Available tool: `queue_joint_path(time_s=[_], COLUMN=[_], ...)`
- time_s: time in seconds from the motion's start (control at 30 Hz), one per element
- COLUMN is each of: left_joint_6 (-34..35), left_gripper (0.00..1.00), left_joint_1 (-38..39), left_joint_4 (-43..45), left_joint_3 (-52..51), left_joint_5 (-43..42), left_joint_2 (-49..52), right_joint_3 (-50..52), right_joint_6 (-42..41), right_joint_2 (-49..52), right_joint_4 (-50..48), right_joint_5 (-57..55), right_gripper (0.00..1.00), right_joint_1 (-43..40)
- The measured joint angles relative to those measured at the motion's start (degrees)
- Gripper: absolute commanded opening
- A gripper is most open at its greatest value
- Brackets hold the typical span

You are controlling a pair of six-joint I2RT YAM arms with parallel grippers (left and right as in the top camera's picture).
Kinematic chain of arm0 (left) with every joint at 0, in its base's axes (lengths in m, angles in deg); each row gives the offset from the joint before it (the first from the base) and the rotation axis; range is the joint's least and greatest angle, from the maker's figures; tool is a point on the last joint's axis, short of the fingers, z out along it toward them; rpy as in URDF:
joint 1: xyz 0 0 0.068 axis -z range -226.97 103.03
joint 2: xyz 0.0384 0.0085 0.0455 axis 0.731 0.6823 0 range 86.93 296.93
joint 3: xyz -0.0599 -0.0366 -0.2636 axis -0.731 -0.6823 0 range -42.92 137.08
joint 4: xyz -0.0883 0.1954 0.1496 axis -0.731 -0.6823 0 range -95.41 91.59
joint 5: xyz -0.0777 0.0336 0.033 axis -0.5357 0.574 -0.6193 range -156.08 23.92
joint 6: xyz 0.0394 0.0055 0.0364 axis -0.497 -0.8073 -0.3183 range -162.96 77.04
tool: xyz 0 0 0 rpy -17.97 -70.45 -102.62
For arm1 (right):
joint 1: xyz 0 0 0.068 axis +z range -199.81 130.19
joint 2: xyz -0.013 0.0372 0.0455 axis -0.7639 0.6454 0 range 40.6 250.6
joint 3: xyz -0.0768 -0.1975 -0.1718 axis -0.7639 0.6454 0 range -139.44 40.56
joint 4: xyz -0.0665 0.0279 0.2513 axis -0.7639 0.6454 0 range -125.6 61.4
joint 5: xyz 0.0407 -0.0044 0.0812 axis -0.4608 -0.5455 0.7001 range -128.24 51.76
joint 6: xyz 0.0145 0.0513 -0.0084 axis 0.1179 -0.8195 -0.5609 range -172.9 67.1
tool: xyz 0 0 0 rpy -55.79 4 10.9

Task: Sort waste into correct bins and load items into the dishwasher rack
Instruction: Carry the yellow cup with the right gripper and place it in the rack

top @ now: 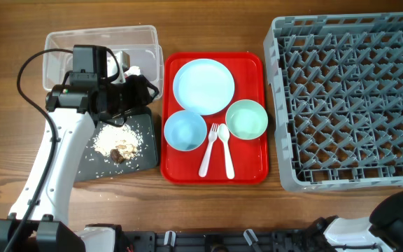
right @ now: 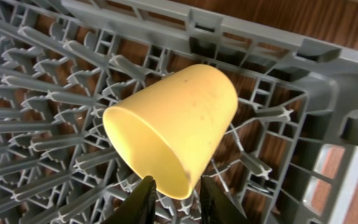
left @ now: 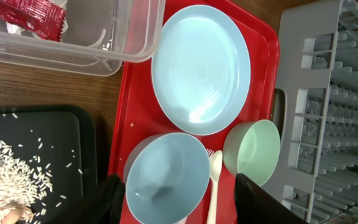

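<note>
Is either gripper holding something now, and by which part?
Left gripper: nothing, jaws open and empty. Right gripper: its jaws flank the rim of the yellow cup at the rack; whether they grip it cannot be told.

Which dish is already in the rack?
The small yellow cup, tilted in the rack; the plate, blue bowl and green bowl sit on the red tray.

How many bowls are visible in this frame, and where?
2, both on the red tray: the pale blue bowl left of the fork and spoon, the mint green bowl right of them. The dishwasher rack is cropped at right, so more could be hidden.
</note>
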Motion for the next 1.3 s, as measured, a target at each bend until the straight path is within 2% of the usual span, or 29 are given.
queue_joint_path(time_s=[0.17, 0.23, 0.47, 0.7, 0.93, 1.0, 1.3], left_joint_6=[0.00, 0.00, 0.00, 0.00, 0.00, 0.00, 0.00], left_gripper=[0.58, 0.58, 0.59, 0.59, 0.59, 0.59, 0.59], left_joint_1=[0.00, 0.00, 0.00, 0.00, 0.00, 0.00, 0.00], left_joint_4=[-0.04, -0.07, -0.17, -0.46, -0.63, -0.63, -0.81], left_joint_3=[0.00, 0.00, 0.00, 0.00, 0.00, 0.00, 0.00], left_joint_5=[0.00, 0.00, 0.24, 0.42, 0.42, 0.42, 0.42], left_joint_2=[0.00, 0.00, 0.00, 0.00, 0.00, 0.00, 0.00], right_joint_3=[-0.11, -0.11, -0.11, -0.11, -0.11, -0.11, -0.11], right_joint_6=[-0.04, -0.37, -0.76, -1.09, 1.97, 2.03, 2.21], right_joint_2=[0.00, 0.00, 0.04, 3.85, 4.37, 4.37, 4.46], right_joint_4=[0.98, 0.87, -2.05, -2.34, -5.73, -5.73, -9.03], right_joint_5=[-3.21, -4.57, -7.76, -9.01, 0.17, 1.25, 2.05], right_gripper=[0.26, 0.16, 0.11, 0.11, 0.12, 0.16, 0.15], right_joint_1=[0.00, 0.00, 0.00, 0.00, 0.00, 0.00, 0.00])
